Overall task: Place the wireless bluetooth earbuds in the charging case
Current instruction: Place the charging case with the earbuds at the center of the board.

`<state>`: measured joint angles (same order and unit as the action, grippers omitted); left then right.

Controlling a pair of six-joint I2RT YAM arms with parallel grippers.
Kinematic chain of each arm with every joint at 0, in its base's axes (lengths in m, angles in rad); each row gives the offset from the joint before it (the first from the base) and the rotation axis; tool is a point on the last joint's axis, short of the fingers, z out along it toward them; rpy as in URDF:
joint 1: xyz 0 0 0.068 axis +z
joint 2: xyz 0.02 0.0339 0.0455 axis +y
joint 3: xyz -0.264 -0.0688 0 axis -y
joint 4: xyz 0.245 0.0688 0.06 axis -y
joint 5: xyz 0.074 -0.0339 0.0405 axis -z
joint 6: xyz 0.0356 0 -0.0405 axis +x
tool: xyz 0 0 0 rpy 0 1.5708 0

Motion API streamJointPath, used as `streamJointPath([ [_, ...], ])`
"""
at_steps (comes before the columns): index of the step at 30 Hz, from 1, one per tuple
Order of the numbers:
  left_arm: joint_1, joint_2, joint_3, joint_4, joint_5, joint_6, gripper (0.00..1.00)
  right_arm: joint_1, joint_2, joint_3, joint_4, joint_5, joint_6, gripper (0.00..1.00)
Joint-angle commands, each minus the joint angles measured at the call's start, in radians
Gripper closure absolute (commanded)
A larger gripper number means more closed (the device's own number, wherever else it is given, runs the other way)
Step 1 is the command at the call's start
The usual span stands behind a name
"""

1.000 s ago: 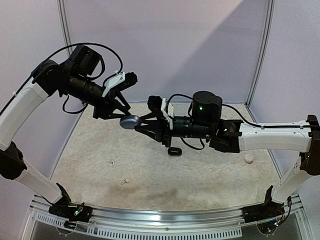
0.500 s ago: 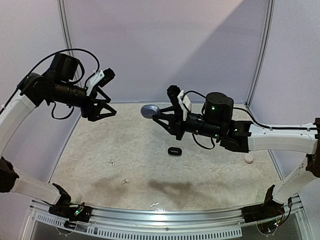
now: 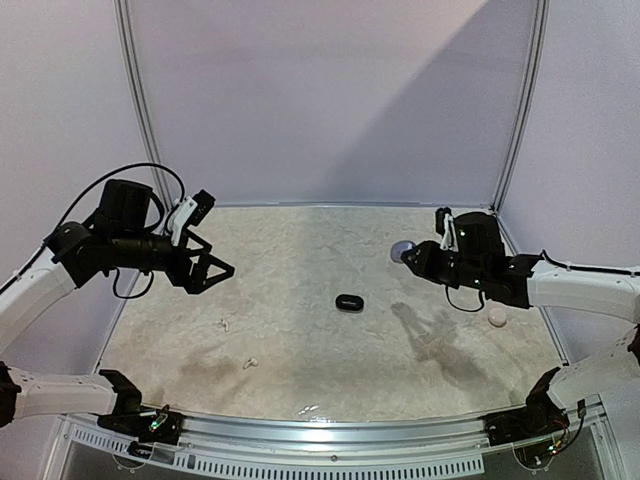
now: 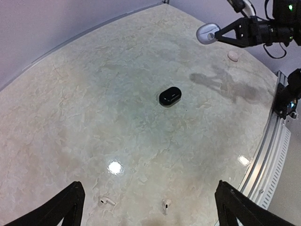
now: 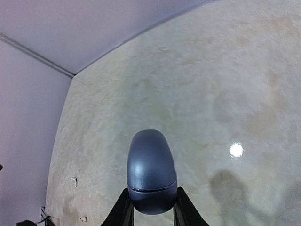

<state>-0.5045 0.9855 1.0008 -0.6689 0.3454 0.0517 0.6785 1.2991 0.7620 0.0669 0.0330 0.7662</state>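
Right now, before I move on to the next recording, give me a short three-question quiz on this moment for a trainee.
1. True or false: the left gripper holds a case.
2. Which colour is the case at the middle of the table? A white, B black, C red.
3. What does the right gripper hold?

Key: 1 false, it is open and empty. 2 B, the black case. 3 a closed grey-blue case, held above the table.
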Motion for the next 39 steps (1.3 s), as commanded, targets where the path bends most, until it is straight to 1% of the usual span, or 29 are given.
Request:
streamJointPath([
  [1,0.026,-0.022,-0.073,0.098,-0.015,-0.079,0.01,-0.094,0.008,-0.059,-0.065,-0.087,0.279,1.0],
  [5,0.061,-0.03,-0.107,0.116,0.001,-0.103,0.01,-0.153,0.082,-0.066,-0.005,-0.173,0.335,1.0],
  [8,0.086,-0.051,-0.133,0.136,0.01,-0.107,0.01,-0.171,0.163,-0.006,-0.027,-0.217,0.32,1.0],
  [12,0.127,-0.085,-0.178,0.152,0.029,-0.138,0.01,-0.184,0.316,0.089,-0.036,-0.306,0.312,1.0],
  [16,0.137,-0.114,-0.202,0.152,0.044,-0.154,0.01,-0.191,0.395,0.125,-0.053,-0.33,0.338,1.0],
  [19,0.137,-0.134,-0.217,0.153,0.048,-0.153,0.01,-0.196,0.426,0.128,-0.067,-0.339,0.359,0.94],
  [20,0.137,-0.138,-0.22,0.152,0.044,-0.155,0.01,-0.198,0.431,0.127,-0.095,-0.337,0.36,0.91],
  [23,0.137,-0.14,-0.228,0.163,0.05,-0.159,0.01,-0.2,0.437,0.125,-0.128,-0.331,0.35,0.78],
  [28,0.138,-0.141,-0.241,0.194,0.055,-0.162,0.01,-0.209,0.438,0.114,-0.161,-0.323,0.337,0.65],
  [30,0.138,-0.14,-0.239,0.194,0.056,-0.161,0.01,-0.214,0.436,0.12,-0.19,-0.314,0.333,0.62],
  [32,0.138,-0.139,-0.239,0.196,0.058,-0.159,0.01,-0.215,0.424,0.138,-0.248,-0.281,0.316,0.59],
  [35,0.138,-0.14,-0.243,0.201,0.061,-0.163,0.01,-0.215,0.385,0.177,-0.373,-0.178,0.285,0.49],
  [39,0.137,-0.142,-0.248,0.209,0.064,-0.167,0.01,-0.215,0.327,0.271,-0.569,-0.049,0.216,0.37],
])
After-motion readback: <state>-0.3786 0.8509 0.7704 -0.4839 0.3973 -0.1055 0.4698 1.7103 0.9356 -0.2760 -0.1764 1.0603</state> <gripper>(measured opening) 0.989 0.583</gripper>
